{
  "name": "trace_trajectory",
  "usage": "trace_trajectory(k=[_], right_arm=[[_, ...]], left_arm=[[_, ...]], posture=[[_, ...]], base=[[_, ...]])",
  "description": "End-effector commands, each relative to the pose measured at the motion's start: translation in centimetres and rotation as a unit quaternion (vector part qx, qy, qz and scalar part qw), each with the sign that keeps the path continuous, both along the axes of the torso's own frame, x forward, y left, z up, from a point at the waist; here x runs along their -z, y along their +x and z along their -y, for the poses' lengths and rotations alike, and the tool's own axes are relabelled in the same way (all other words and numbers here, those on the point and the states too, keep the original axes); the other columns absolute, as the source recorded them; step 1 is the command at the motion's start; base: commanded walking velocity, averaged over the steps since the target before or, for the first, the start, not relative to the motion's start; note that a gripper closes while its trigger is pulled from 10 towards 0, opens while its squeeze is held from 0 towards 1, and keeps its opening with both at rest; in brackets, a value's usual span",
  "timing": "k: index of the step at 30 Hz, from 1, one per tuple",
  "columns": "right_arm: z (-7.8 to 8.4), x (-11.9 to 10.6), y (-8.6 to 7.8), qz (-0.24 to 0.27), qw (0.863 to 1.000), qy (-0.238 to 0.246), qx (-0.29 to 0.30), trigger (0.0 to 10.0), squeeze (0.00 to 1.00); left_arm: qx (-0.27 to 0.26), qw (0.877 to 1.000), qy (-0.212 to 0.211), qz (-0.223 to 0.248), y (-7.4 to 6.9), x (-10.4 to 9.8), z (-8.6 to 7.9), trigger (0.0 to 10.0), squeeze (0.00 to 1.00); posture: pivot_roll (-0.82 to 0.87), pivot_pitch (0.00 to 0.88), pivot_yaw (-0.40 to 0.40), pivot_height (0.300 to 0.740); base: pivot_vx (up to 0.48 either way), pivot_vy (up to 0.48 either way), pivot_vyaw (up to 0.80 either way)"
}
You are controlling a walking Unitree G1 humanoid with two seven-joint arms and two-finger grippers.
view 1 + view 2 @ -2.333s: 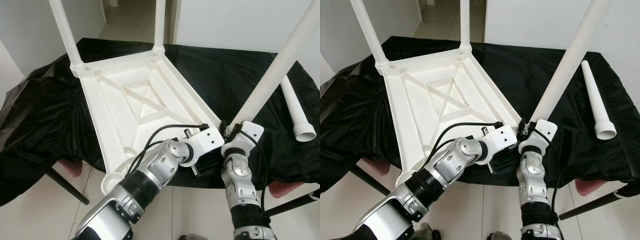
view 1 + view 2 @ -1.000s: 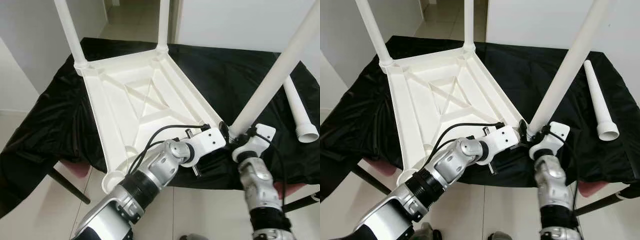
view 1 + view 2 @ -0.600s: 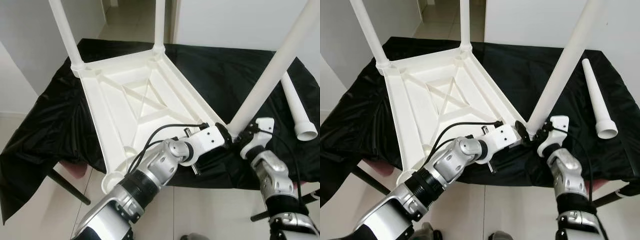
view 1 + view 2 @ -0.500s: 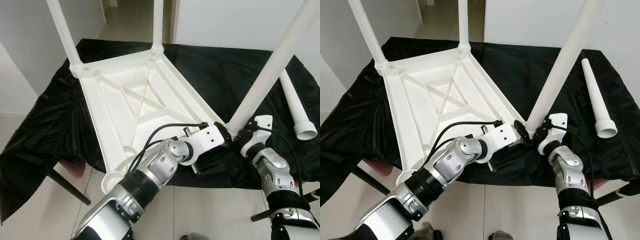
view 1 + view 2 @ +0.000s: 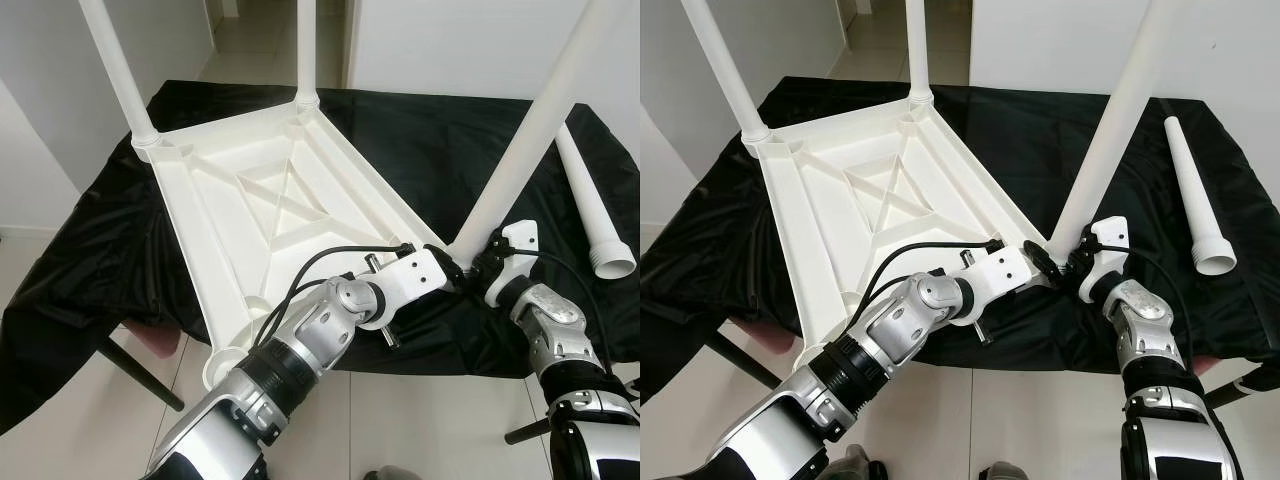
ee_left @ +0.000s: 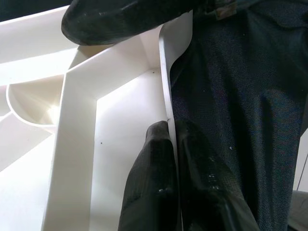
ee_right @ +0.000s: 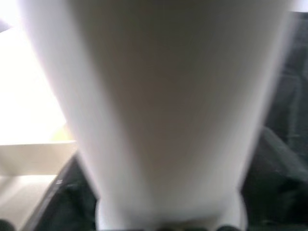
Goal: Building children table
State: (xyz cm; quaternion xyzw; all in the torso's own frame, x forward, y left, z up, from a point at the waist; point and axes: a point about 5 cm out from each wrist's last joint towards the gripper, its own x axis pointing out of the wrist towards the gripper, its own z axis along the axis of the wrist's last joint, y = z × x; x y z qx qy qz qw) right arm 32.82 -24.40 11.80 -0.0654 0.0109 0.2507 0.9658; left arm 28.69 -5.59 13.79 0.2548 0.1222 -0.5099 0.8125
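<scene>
Nearly seated: third leg at the near corner

Upside down on a black cloth [image 5: 470,130] over the table lies the white tabletop [image 5: 270,210], two legs already upright at its far corners. The right gripper [image 5: 1080,262] is clenched on the foot of a third leg [image 5: 520,150], which stands upright at the near right corner. The left gripper [image 6: 169,159] pinches the tabletop's rim just beside that corner. A fourth leg [image 5: 1190,195] lies loose on the cloth, well apart.

To do this well, I judge the leg should be screwed into its socket by turning while the left jaws steady the rim.

No brand or writing is legible.
</scene>
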Motion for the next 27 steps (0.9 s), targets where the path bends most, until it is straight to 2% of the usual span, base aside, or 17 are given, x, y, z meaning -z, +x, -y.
trace_trajectory(k=[1,7,14,23,27], right_arm=[[0.6,1.2,-0.3,-0.038,0.999,-0.005,0.014,0.0,0.0],[0.9,2.2,-0.8,-0.069,0.998,0.01,0.004,0.0,0.0],[1.0,2.5,-1.1,-0.069,0.997,0.014,0.008,0.0,0.0],[0.8,3.5,-1.7,-0.069,0.997,0.004,0.046,0.0,0.0],[1.1,3.4,-1.8,-0.06,0.994,0.012,0.092,0.0,0.0]], left_arm=[[0.008,1.0,-0.008,0.025,0.0,-1.3,0.7,10.0,0.0],[0.008,1.0,-0.011,0.024,-0.1,-1.4,0.9,10.0,0.0],[0.008,1.0,-0.012,0.023,-0.2,-1.4,1.0,10.0,0.0],[0.01,1.0,-0.016,0.021,-0.4,-1.4,1.2,10.0,0.0],[0.012,1.0,-0.016,0.02,-0.5,-1.4,1.3,10.0,0.0]], posture=[[0.0,0.019,0.056,0.74],[-0.01,0.029,0.053,0.74],[-0.01,0.033,0.049,0.74],[-0.03,0.04,0.047,0.74],[-0.03,0.042,0.048,0.74]], base=[[0.0,0.0,0.0],[0.0,0.0,0.0],[0.0,0.0,0.0],[0.0,0.0,0.0],[0.0,0.0,0.0]])
